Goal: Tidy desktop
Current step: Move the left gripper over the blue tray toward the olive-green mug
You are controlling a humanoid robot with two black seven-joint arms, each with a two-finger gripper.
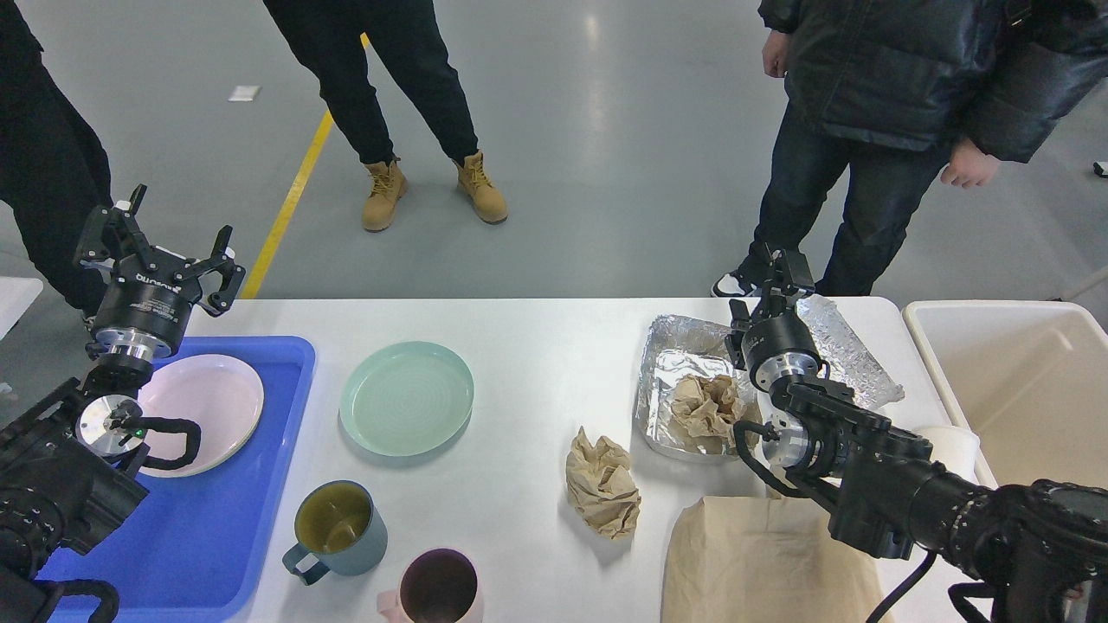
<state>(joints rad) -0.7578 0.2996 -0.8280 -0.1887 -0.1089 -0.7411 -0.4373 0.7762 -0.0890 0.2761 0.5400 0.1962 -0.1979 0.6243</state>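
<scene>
The white desktop (537, 346) carries a mint-green plate (407, 396), a teal mug (336, 526) with an olive-coloured inside, a pink mug (437, 588), a crumpled brown paper ball (602, 484) and a foil tray (675, 363) with more crumpled paper (705, 405) in it. A crinkled foil sheet (853, 355) lies by the tray. My left gripper (169, 238) is open and empty above the far left corner of the blue tray. My right gripper (783, 272) is open above the foil sheet's left side, by the tray; its fingers can be seen apart.
A blue tray (251, 519) at the left holds a pale pink plate (208, 407). A cream bin (1021, 389) stands off the right edge. A brown paper bag (753, 562) lies at the front right. People stand beyond the far edge.
</scene>
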